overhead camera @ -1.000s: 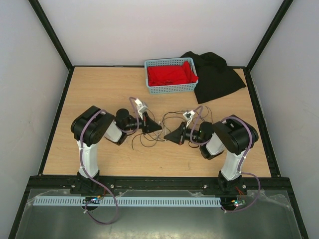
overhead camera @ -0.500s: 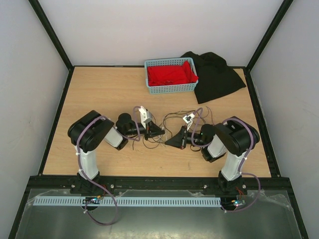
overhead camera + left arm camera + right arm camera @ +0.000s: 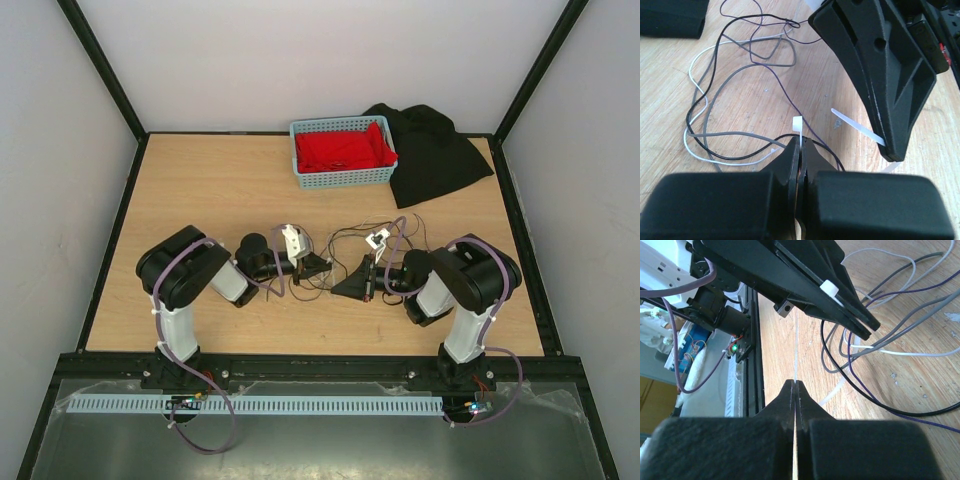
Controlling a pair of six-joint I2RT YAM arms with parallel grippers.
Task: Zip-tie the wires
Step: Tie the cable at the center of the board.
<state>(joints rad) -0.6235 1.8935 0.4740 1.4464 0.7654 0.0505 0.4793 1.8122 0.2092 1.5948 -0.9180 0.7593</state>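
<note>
Jaws of the left gripper (image 3: pixel 800 146) press together on a white zip tie (image 3: pixel 797 123), the right gripper (image 3: pixel 794 388) pinches a thin white strip (image 3: pixel 796 340) (same tie or not, I cannot tell), and the wires (image 3: pixel 771 65) lie between them, on the near side of the blue basket (image 3: pixel 343 180).

This is looking like a robotics lab cell: white panels (image 3: pixel 300 60) in a black frame (image 3: pixel 102 65) are closing in a wooden table (image 3: pixel 190 190) beyond and to either side of the left gripper (image 3: pixel 321 266) and right gripper (image 3: pixel 339 288). On the near side of both grippers, the left arm (image 3: pixel 185 272) and right arm (image 3: pixel 470 275) are standing bolted to a black rail (image 3: pixel 320 366) (a slotted white cable duct (image 3: pixel 300 405) is running just on its near side), with lilac cables (image 3: pixel 675 290) trailing loose.
</note>
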